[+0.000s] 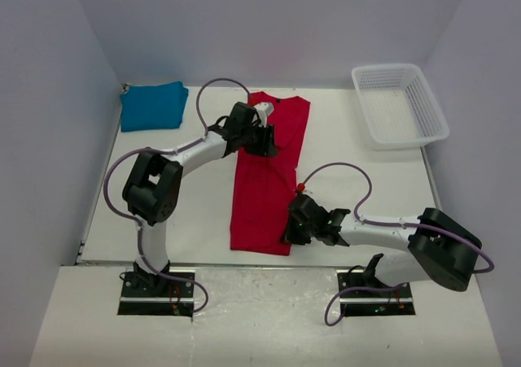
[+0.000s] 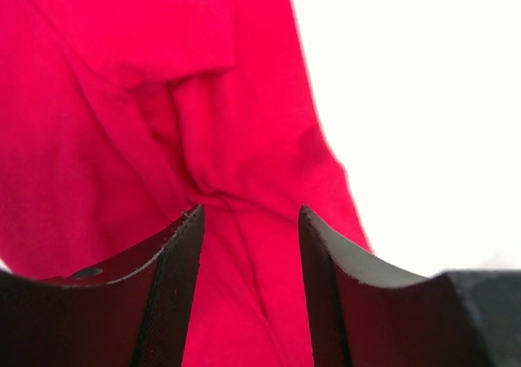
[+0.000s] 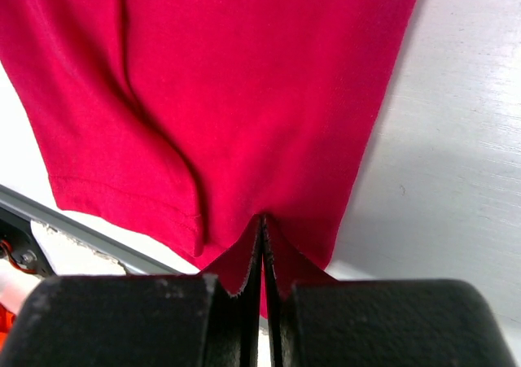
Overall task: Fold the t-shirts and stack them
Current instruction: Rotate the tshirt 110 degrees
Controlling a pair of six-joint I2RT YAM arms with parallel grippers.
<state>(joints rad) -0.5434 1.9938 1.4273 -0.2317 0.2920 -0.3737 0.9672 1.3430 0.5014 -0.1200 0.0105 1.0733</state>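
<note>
On the table (image 1: 358, 180) lie one red t-shirt (image 1: 264, 180), one teal t-shirt (image 1: 153, 105), one basket (image 1: 364, 107); my left gripper (image 2: 249, 211) gapes over the red, my right gripper (image 3: 262, 219) pinches its hem

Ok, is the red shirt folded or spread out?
Folded lengthwise only: the red shirt lies as a long narrow strip, no sleeves showing. The right gripper pinches its near hem.

We see the red t-shirt (image 1: 264, 180) folded lengthwise into a long, wrinkled strip mid-table (image 1: 366, 180), collar far, hem near the front edge | we see the teal-blue t-shirt (image 1: 153, 105) folded flat at the far-left corner, well apart.
</note>
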